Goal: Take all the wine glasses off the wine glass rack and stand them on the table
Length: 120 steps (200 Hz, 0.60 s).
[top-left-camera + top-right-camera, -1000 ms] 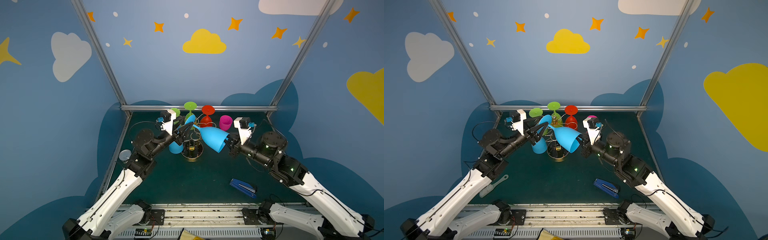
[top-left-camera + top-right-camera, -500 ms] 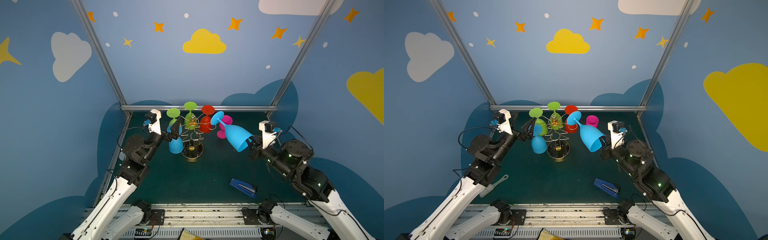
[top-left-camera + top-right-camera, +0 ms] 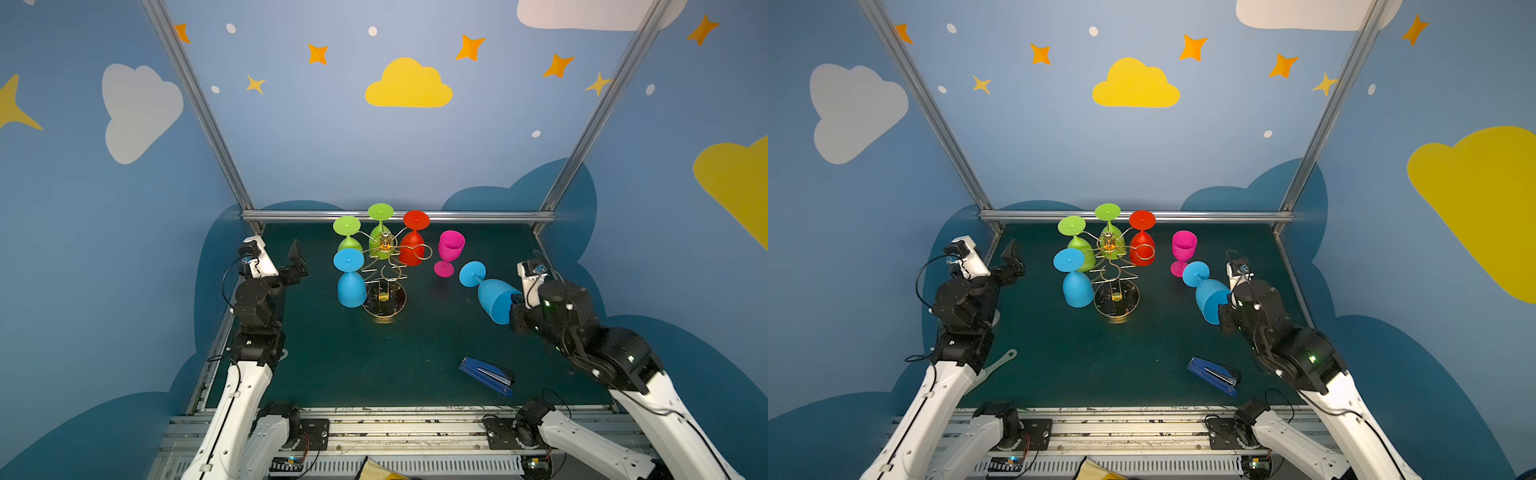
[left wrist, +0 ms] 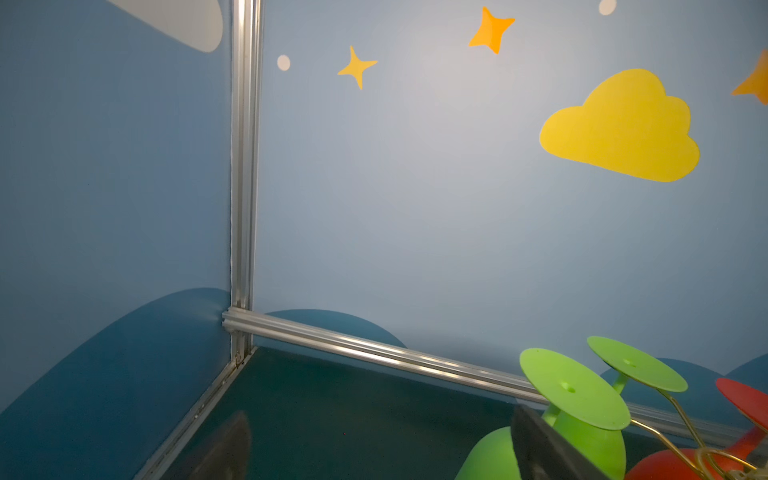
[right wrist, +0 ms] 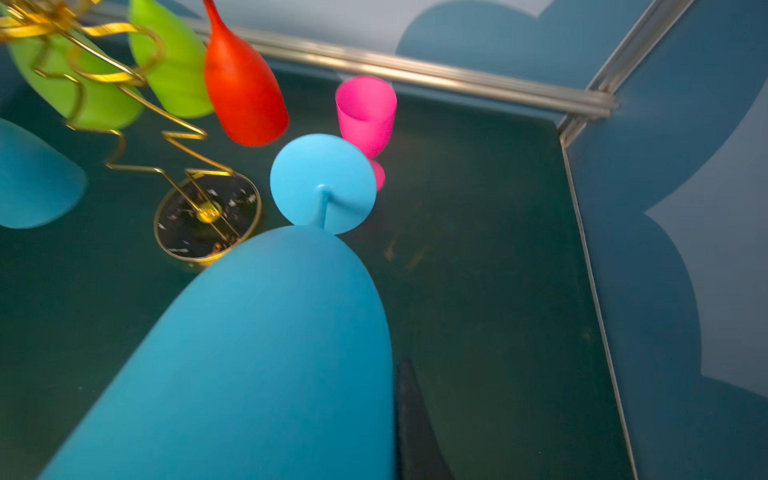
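Both arms have backed off from the thin gold wire wine glass rack [image 3: 392, 299] (zigzag stem, round dark base) since 1 s ago. R gripper [image 3: 513, 311] has carried the sky-blue plastic wine glass [image 3: 494, 299] clear of the wire. Glass is now off the rack, well to its right, tilted w/ round foot pointing back toward the rack.

R gripper is clamped on the bowl's rim; wrist view shows one dark finger [image 5: 415, 424] beside the bowl. L gripper [image 3: 297, 262] is left of the rack, apart from it, jaws spread wide, nothing btwn them.

Hanging upside down on the rack:
- second blue glass [image 3: 351, 286], on its left
- lime-green glass [image 3: 347, 232], back-left
- another lime-green glass [image 3: 380, 232], behind
- red glass [image 3: 412, 251], back-right

Hot-pink goblet [image 3: 449, 249] stands upright on the dark green mat [image 3: 332, 365], btwn rack & held glass. Dark blue stapler [image 3: 486, 376] lies front-right of the rack.
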{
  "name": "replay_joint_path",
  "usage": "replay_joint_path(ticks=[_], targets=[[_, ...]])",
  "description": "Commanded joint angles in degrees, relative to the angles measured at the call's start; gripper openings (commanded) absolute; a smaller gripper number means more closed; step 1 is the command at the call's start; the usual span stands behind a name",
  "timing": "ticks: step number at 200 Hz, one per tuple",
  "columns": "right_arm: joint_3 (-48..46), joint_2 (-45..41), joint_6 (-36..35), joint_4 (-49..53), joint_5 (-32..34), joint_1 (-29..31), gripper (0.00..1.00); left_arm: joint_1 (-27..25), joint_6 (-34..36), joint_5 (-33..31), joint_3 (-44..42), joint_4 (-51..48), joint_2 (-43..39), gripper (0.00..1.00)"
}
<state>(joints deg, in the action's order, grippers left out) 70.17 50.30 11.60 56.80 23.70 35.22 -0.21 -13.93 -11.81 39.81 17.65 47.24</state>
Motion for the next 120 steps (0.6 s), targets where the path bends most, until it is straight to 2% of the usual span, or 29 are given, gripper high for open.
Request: replay_joint_path(ticks=[1, 21, 59, 120], targets=[[1.10, 5.94, -1.03, 1.81, -5.43, -4.23, 0.00, 1.62, -3.88, 1.36, 0.03, 1.74, -1.04, 0.96], [1.72, 12.24, -2.93, 0.95, -9.09, -8.02, 0.00, 2.67, -3.97, 1.27, -1.06, 1.65, -2.36, 0.96], [6.80, 24.17, -5.63, 0.85, -8.06, -12.66, 0.00, 3.11, -2.89, -0.49, -1.93, 1.16, -4.25, 0.96], [13.27, 38.51, -7.49, -2.64, -12.45, -20.17, 0.00, 4.19, -3.19, -0.20, -1.93, 0.76, -4.96, 0.96]])
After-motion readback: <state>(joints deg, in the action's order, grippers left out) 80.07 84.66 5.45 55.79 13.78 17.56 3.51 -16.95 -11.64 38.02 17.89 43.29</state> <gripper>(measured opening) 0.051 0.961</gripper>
